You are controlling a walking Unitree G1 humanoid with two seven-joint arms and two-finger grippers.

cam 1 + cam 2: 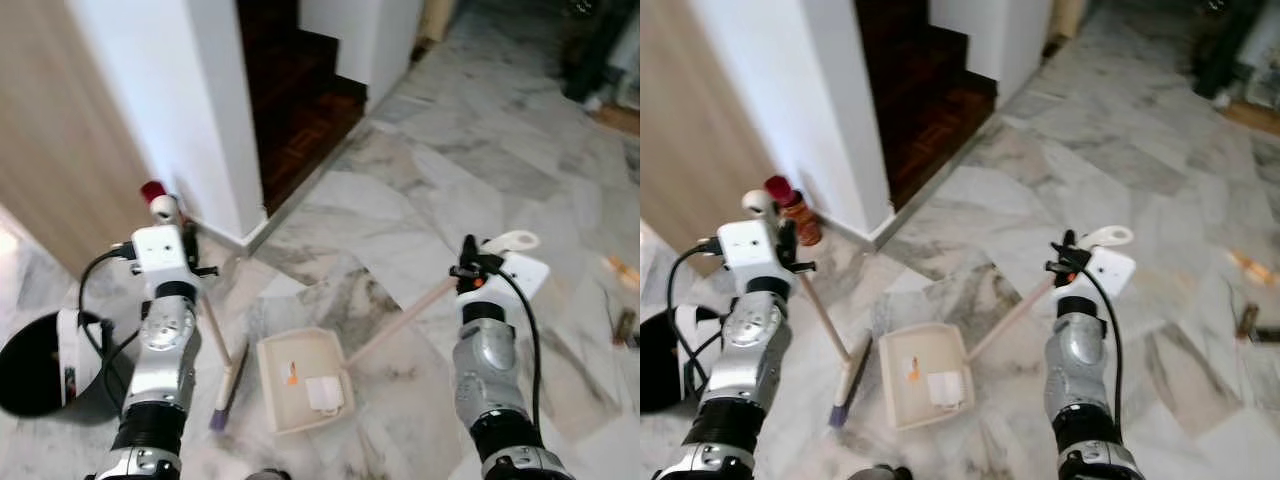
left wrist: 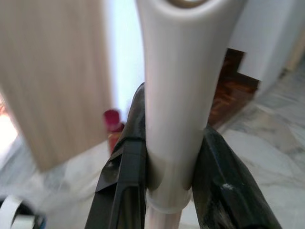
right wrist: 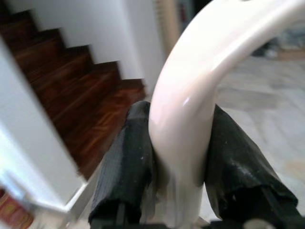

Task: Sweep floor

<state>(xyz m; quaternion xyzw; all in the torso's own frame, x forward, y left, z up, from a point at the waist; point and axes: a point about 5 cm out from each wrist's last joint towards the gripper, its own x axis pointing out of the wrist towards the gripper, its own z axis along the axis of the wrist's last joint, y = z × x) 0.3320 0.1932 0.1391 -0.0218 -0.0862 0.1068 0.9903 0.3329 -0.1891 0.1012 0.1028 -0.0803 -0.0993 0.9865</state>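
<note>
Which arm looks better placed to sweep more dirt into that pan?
The left. Its claw grips the broom, whose bristles rest on the floor beside the dustpan; the right claw holds the pan's handle.

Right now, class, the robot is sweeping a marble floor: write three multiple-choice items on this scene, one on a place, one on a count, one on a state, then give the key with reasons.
1. Where does the dustpan lie?
A. on the stairs
B. on the floor between the two arms
C. inside the black bin

2. How many bits of litter lie in the dustpan?
A. none
B. two
C. five

3. What is the left gripper doing?
A. hanging open
B. clamped on the broom handle
C. holding a bottle

Key: B, it sits on the marble floor before the robot; B, one orange scrap and one white piece; B, both fingers press the handle's sides.
</note>
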